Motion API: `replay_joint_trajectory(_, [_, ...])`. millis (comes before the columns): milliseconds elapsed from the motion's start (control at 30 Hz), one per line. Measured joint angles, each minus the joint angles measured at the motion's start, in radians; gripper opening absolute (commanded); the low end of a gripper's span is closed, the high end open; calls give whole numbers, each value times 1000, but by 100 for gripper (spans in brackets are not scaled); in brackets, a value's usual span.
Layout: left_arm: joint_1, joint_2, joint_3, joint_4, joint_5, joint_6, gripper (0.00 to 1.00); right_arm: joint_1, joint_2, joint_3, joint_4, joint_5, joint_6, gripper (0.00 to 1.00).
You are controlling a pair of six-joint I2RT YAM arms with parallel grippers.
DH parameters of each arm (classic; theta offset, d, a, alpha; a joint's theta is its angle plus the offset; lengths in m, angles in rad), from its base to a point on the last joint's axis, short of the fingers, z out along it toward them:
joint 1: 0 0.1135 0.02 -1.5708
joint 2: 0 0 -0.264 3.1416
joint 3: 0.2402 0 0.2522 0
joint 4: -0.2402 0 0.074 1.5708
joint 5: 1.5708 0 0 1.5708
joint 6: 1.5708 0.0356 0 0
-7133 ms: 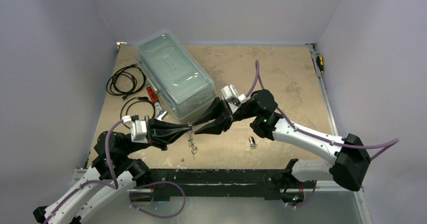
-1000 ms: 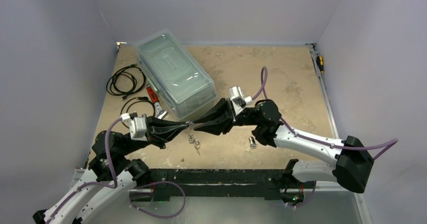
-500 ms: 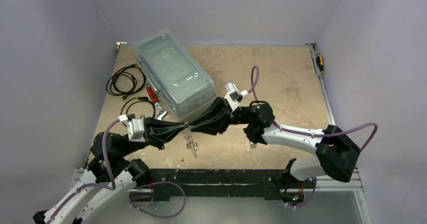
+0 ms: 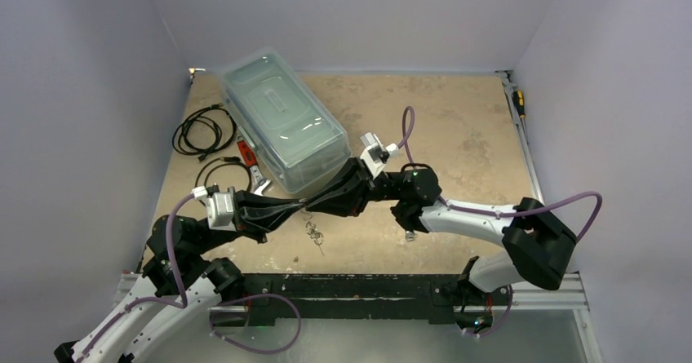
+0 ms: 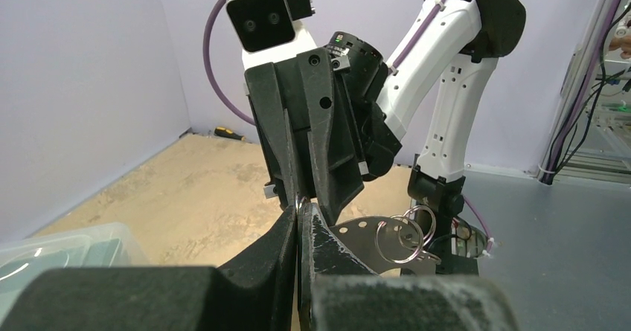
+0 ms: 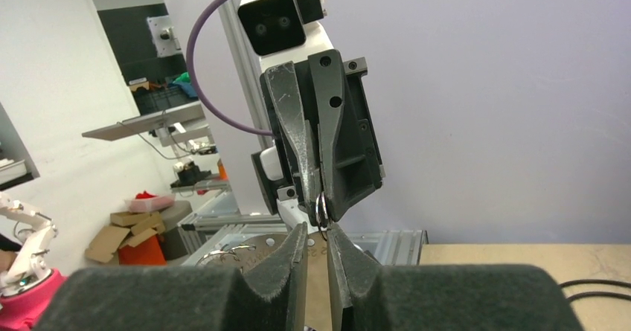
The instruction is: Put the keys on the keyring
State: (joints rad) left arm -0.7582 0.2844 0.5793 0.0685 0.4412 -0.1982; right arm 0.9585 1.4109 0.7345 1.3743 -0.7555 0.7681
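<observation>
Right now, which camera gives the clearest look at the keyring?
Left wrist: the keyring hangs beside the pinched jaws, its pale band and small rings plainly visible. The right wrist shows only a sliver behind its own jaws. From the top it is a tiny metallic speck.

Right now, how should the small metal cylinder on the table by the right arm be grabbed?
Pinch the small metal cylinder across its narrow width, straight down from above. It lies flat on the table, so no side gives purchase. The right arm partly overhangs it, so the right pincer would likely need to back off first.
</observation>
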Motion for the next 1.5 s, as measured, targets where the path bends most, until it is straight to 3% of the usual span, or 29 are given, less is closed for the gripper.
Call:
replay_joint_trajectory(167, [0, -2, 0, 9, 0, 0, 0, 2, 8, 8, 12, 0, 6, 10])
replay_joint_trajectory(367, [0, -5, 0, 28, 0, 0, 0, 4, 29, 33, 28, -8, 11, 10])
replay_joint_trajectory(467, [0, -9, 0, 29, 0, 0, 0, 4, 40, 45, 40, -21, 18, 0])
replay_joint_trajectory(733, [0, -11, 0, 47, 1, 0, 0, 3, 41, 71, 19, -42, 2, 0])
replay_joint_trajectory(767, [0, -11, 0, 47, 0, 1, 1, 3, 38, 71, 8, -42, -6, 0])
replay_joint_trajectory(833, [0, -11, 0, 40, 0, 2, 15, 3, 21, 71, -35, -43, -36, 0])
replay_joint_trajectory(933, [4, -8, 5, 22, -4, 19, 35, 5, -24, 71, -151, -46, -103, 0])
replay_joint_trajectory(1067, [6, 8, 21, -18, -13, 41, 48, 11, -100, 74, -351, -47, -217, 0])
replay_joint_trajectory(1500, [6, 23, 32, -106, -13, 90, 45, 26, -232, 244, -1213, 111, -734, 0])
